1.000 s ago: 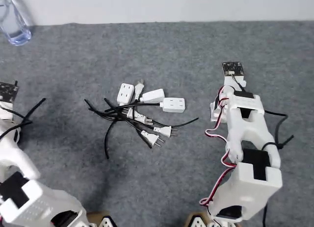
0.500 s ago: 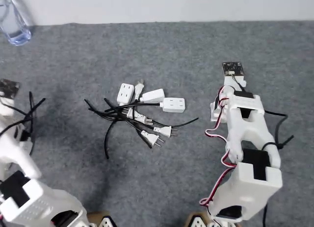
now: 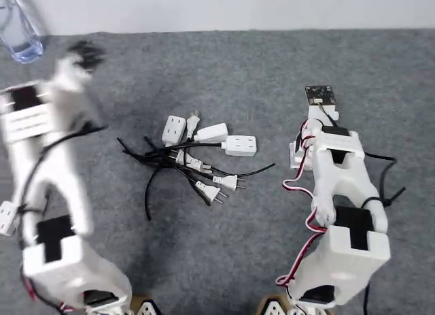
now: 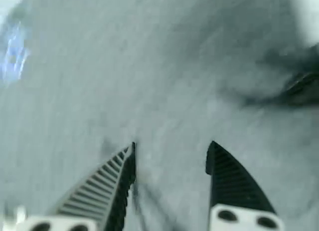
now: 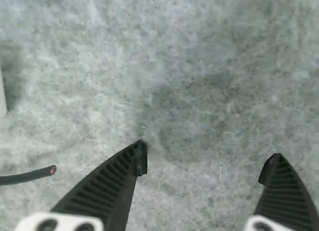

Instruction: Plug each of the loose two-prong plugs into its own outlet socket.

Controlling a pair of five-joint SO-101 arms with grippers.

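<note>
Three white outlet sockets (image 3: 174,129), (image 3: 211,132), (image 3: 240,145) lie mid-carpet among tangled black cords (image 3: 153,167). Loose two-prong plugs lie among them: one (image 3: 192,120) between the sockets, one (image 3: 185,158) in the tangle, and two (image 3: 208,190), (image 3: 229,182) nearer the front. My left gripper (image 4: 172,150) is open and empty over bare carpet; in the high view it is a dark blur (image 3: 84,53) at the back left, well away from the plugs. My right gripper (image 5: 208,153) stands open and empty above carpet, right of the pile, with a black cord end (image 5: 27,175) beside it.
A clear plastic bottle (image 3: 19,29) stands at the back left corner, close to the left gripper. The right arm's white body (image 3: 343,186) fills the right front. Grey carpet (image 3: 245,70) stretches open behind the pile, up to a white wall.
The left arm has swung up from the left edge and stretched toward the back left, blurred with motion. The right arm has barely shifted. The plugs and sockets lie as before.
</note>
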